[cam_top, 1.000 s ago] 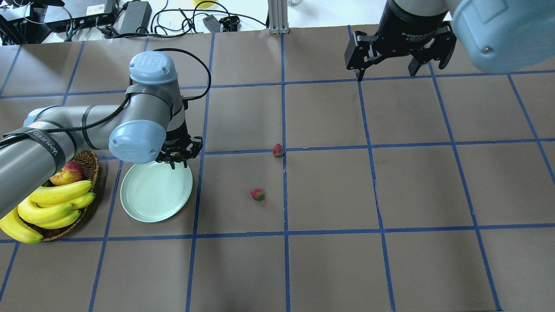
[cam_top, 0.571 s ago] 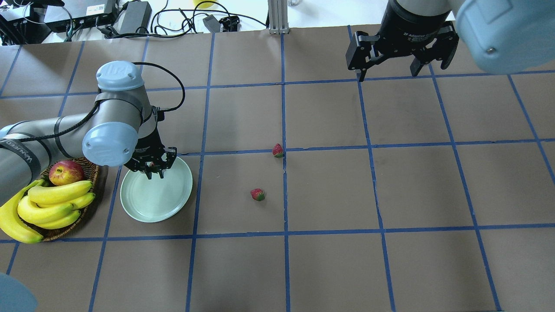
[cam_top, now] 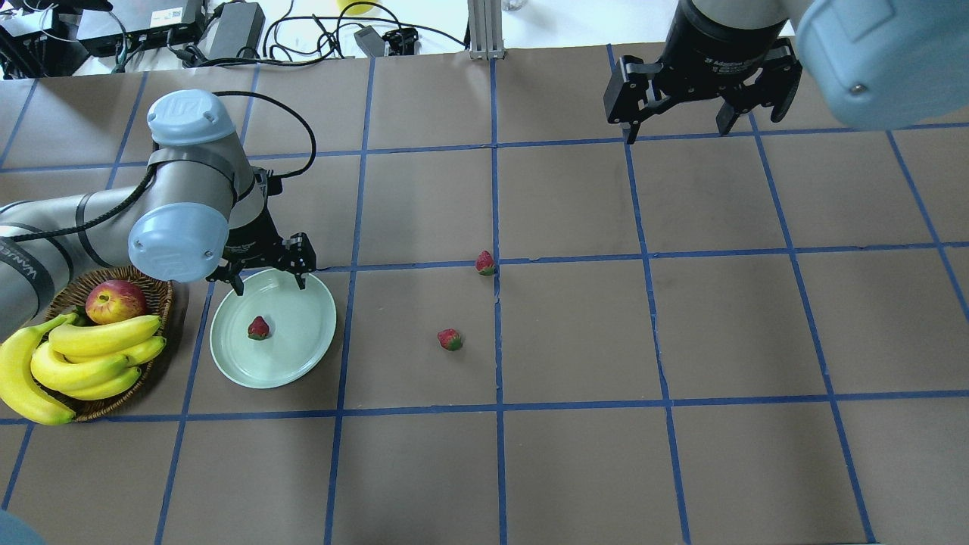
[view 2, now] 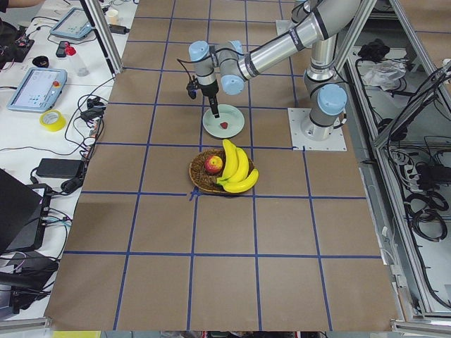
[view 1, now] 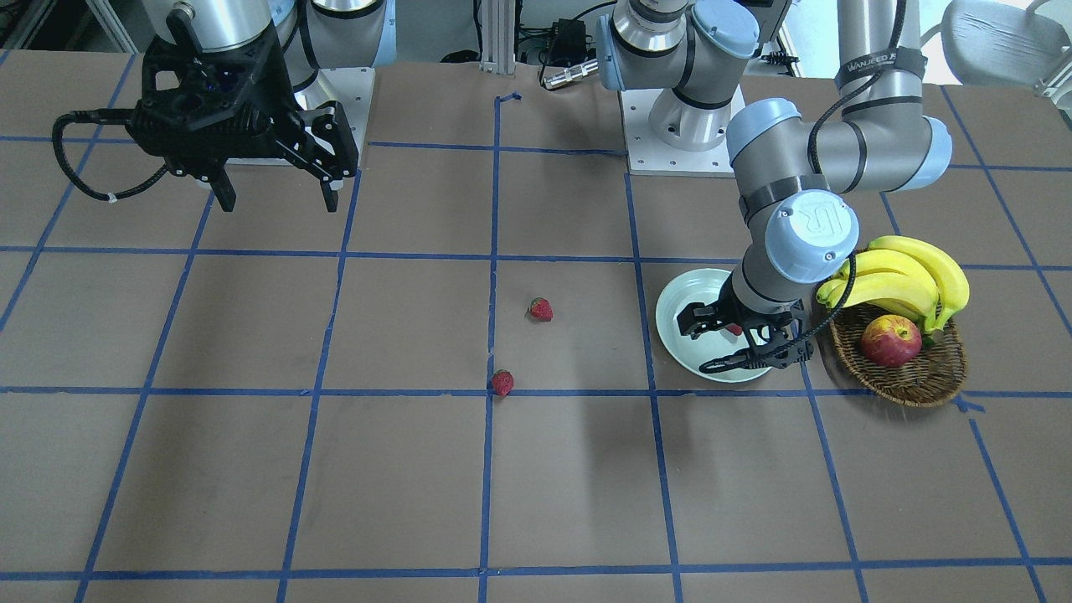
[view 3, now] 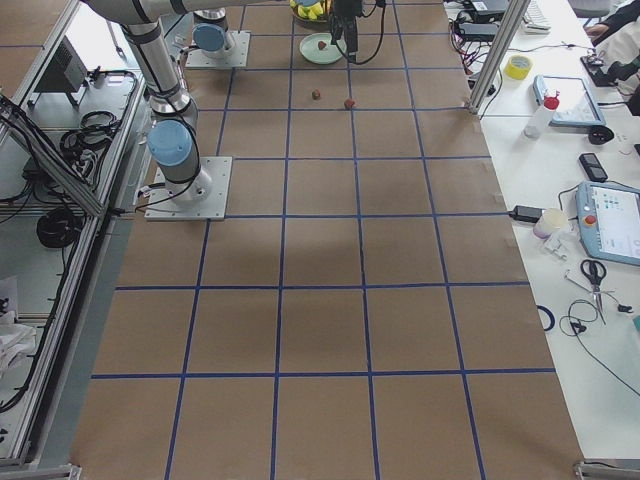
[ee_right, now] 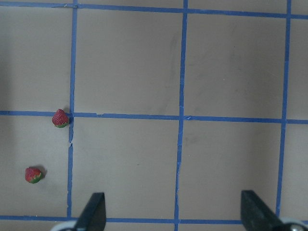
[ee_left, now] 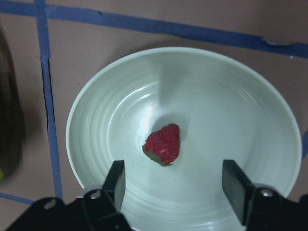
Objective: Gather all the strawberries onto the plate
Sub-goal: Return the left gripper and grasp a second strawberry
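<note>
Overhead, the round pale mint plate [cam_top: 306, 356] holds 1 tiny red strawberry [cam_top: 259, 328] near its middle. My left gripper [cam_top: 270, 286] hangs over the plate's far rim, fingers spread with nothing between them, so I judge that berry delivered. The nearer loose strawberry [cam_top: 450, 340] and the farther loose strawberry [cam_top: 485, 263] lie on the brown paper-covered table [cam_top: 575, 325], well apart from the plate. They are on the side opposite the brown wicker basket [cam_top: 163, 291], which sits just beside the plate. The basket carries 1 red-yellow apple [cam_top: 116, 300] and 1 bunch of yellow bananas [cam_top: 98, 352]. The right gripper [cam_top: 675, 130], spread and empty, hangs farther from the plate, probably to stay clear.

Front-facing, the left wrist covers part of the plate.

The left wrist view shows the berry lying free.

The right wrist view shows both loose berries.

Count: 3 strawberries, 1 in, 2 out.
</note>
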Controlling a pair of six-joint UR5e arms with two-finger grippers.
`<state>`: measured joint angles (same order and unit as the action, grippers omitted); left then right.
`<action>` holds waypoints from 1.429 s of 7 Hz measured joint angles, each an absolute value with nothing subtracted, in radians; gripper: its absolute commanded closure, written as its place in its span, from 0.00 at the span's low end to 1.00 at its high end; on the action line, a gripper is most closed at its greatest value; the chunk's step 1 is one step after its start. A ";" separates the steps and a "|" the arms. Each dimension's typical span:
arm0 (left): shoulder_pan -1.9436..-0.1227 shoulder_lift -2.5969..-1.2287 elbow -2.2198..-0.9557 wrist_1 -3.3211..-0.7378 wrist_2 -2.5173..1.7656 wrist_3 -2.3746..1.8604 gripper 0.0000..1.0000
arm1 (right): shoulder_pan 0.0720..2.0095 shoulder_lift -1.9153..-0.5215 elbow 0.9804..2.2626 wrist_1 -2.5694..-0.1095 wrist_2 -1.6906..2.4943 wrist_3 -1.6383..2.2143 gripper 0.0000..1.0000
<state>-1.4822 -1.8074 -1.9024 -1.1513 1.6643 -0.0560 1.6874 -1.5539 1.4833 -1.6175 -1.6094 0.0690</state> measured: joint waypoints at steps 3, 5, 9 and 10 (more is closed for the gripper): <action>-1.673 -1.817 -1.839 -1.112 1.582 -0.132 0.00 | 1.688 -1.558 1.483 -1.618 -1.606 0.069 0.00; -1.730 -1.859 -1.839 -0.967 1.455 -0.155 0.00 | 1.689 -1.562 1.484 -1.619 -1.603 0.070 0.00; -1.822 -2.016 -1.842 -0.676 1.367 -0.293 0.00 | 1.690 -1.573 1.490 -1.613 -1.599 0.072 0.00; -1.836 -2.044 -1.842 -0.634 1.362 -0.318 0.08 | 1.690 -1.575 1.490 -1.611 -1.599 0.072 0.00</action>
<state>-1.8358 -2.0444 -1.8420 -0.6338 1.3620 -0.3176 1.6905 -1.5751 1.4904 -1.6112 -1.5987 0.0723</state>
